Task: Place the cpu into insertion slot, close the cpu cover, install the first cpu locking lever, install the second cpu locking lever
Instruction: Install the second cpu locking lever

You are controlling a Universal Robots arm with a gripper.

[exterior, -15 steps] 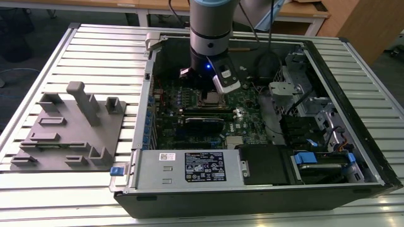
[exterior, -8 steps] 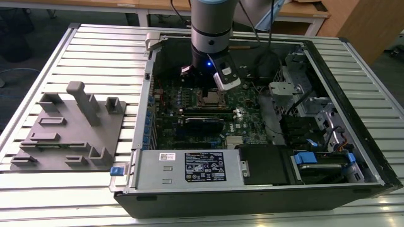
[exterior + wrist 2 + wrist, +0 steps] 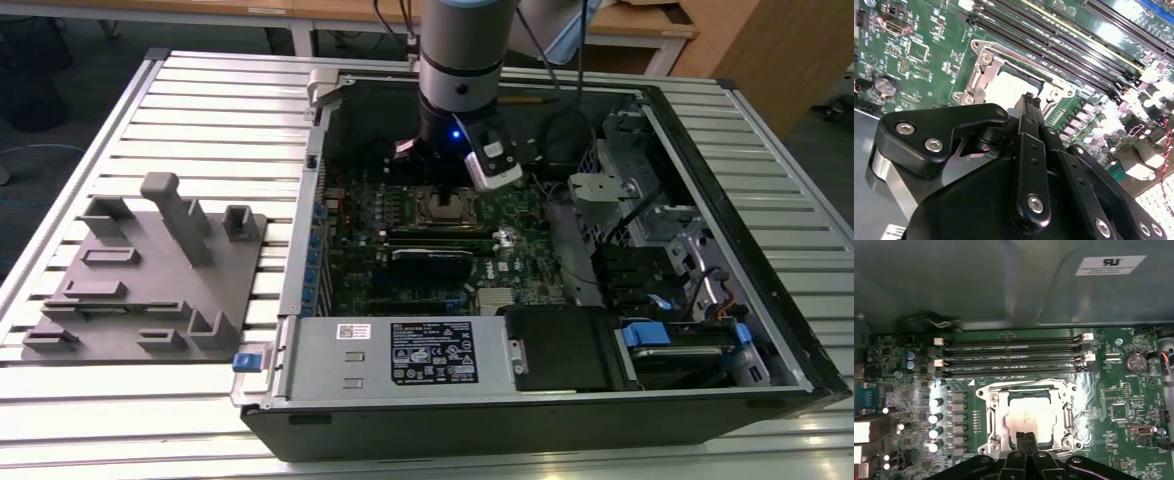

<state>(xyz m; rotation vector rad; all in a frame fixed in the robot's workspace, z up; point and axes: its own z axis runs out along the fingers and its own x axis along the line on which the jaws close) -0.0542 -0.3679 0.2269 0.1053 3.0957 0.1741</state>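
The cpu point(image 3: 1026, 415), a dull silver square, lies in the insertion slot point(image 3: 991, 415) on the green board. The cpu cover point(image 3: 1064, 412), a silvery frame with a window, lies flat around it. My gripper point(image 3: 1026, 437) is shut with nothing between its black fingers, and its tips hover at the near edge of the socket. In the second wrist view the gripper point(image 3: 1029, 100) points at the bright cpu point(image 3: 1006, 85) inside the cover's frame point(image 3: 985, 62). In the exterior view the gripper point(image 3: 447, 190) hangs over the slot point(image 3: 447, 208). I cannot make out how the locking levers stand.
Long black memory slots point(image 3: 1009, 355) run beside the socket. The open computer case point(image 3: 320, 140) walls in the board, with a drive cage point(image 3: 641, 200) at the exterior view's right. A grey fixture block point(image 3: 147, 270) stands on the slatted table at the exterior view's left.
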